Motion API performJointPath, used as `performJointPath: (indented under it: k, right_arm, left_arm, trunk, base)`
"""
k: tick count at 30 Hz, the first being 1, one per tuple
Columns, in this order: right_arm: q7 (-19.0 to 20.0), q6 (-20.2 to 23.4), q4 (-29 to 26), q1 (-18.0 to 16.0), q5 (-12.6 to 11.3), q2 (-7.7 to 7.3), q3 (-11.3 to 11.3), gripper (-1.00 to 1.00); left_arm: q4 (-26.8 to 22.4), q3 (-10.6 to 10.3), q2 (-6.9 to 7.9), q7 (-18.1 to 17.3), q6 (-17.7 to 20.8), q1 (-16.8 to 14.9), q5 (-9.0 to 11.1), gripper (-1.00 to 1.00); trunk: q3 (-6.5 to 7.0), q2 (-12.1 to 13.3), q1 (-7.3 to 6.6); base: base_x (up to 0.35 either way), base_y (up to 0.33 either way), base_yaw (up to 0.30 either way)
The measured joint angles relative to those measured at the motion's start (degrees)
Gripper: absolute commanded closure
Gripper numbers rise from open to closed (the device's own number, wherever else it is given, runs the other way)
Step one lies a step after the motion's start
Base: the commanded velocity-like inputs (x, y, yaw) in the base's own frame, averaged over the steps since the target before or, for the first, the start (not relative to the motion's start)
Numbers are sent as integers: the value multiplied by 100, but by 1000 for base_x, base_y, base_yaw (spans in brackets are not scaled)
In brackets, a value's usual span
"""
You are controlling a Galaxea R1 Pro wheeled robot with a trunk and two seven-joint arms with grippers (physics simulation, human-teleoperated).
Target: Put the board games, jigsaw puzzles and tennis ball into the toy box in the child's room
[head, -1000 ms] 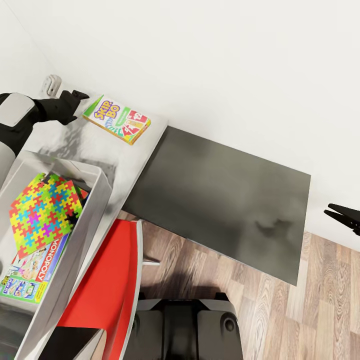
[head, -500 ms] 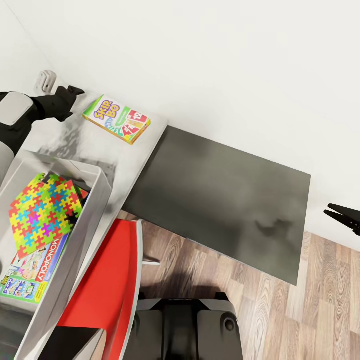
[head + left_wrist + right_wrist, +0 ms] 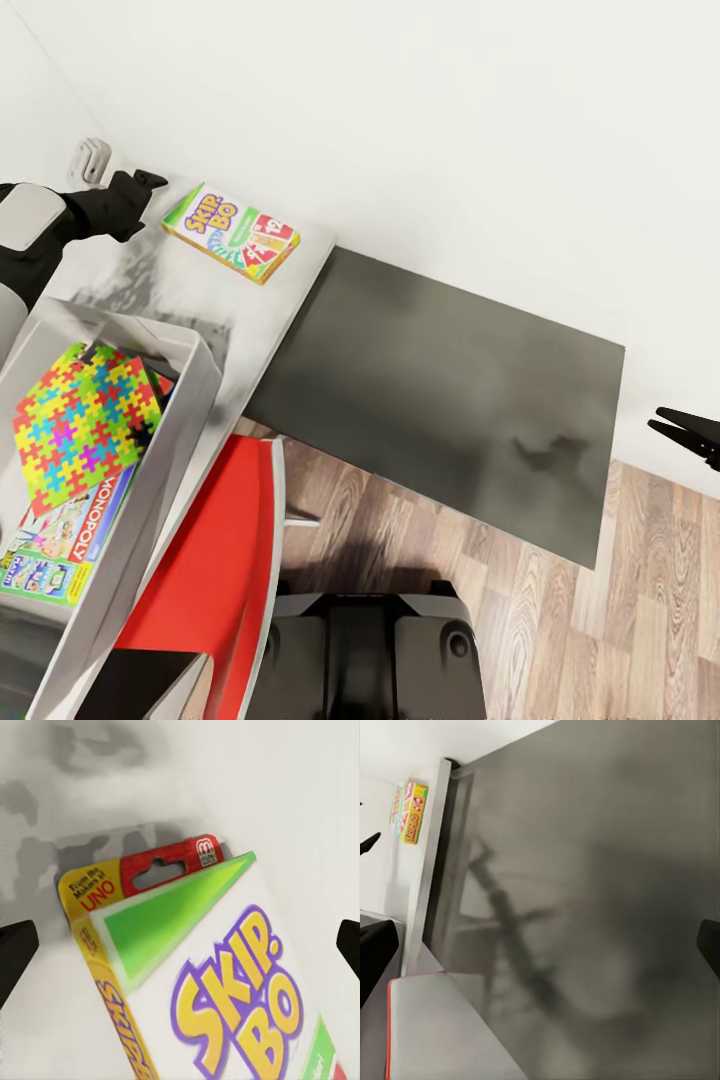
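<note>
Up close, the yellow-green-red printed card-game box (image 3: 217,982) reads "SKIP-BO" in yellow letters edged with purple, with "From the Makers of UNO" on the yellow end of its header strip and a small red maker's roundel too small to read beside the hang slot. It lies flat on the pale grey end of the long desk (image 3: 250,300), near the white wall, just beside the robot's black left gripper (image 3: 140,183). That gripper's fingers (image 3: 16,952) stand spread wide, one dark tip at each edge of the left wrist view, with the box between them and untouched. Nearby on the same pale top sits the shallow light grey toy bin (image 3: 185,385); inside it a bright multicoloured jigsaw sheet (image 3: 82,420) overlaps a flat box printed "MONOPOLY" (image 3: 75,535) in white on a red band. A red-seated chair (image 3: 210,560) is tucked beside the bin, above wood-grain flooring (image 3: 640,600). The black right gripper (image 3: 688,432) hangs well apart, past the far end of the dark grey panel beside the desk, its jaws parted and holding nothing.
</note>
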Motion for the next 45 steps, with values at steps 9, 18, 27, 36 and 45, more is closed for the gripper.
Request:
performJointPath:
  k: [9, 18, 27, 36, 45]
  right_arm:
    - [0, 0, 0, 2, 3, 0, 0, -100]
    - [2, 0, 0, 2, -1, 0, -3, -100]
    - [9, 0, 0, 2, -1, 0, -7, -100]
    - [14, 0, 0, 2, -1, 0, -7, -100]
    - [17, 7, 0, 2, -1, 0, -8, -100]
  left_arm:
    - [-3, 1, 2, -133, -4, -2, 4, -100]
    - [-7, 0, 2, -215, -6, -44, 13, -100]
    - [-18, -5, 3, -239, -6, -81, 17, -100]
    - [-34, -8, -4, -242, -6, -97, 18, -100]
    - [-40, -9, -6, -241, -14, -103, 15, -100]
  trunk:
    - [-77, 0, 0]
    - [-137, 0, 0]
    - [-155, 0, 0]
    - [-159, 0, -1]
    - [-161, 0, 0]
  base:
    - [0, 0, 0]
    - [0, 0, 0]
    - [0, 0, 0]
    - [0, 0, 0]
    - [0, 0, 0]
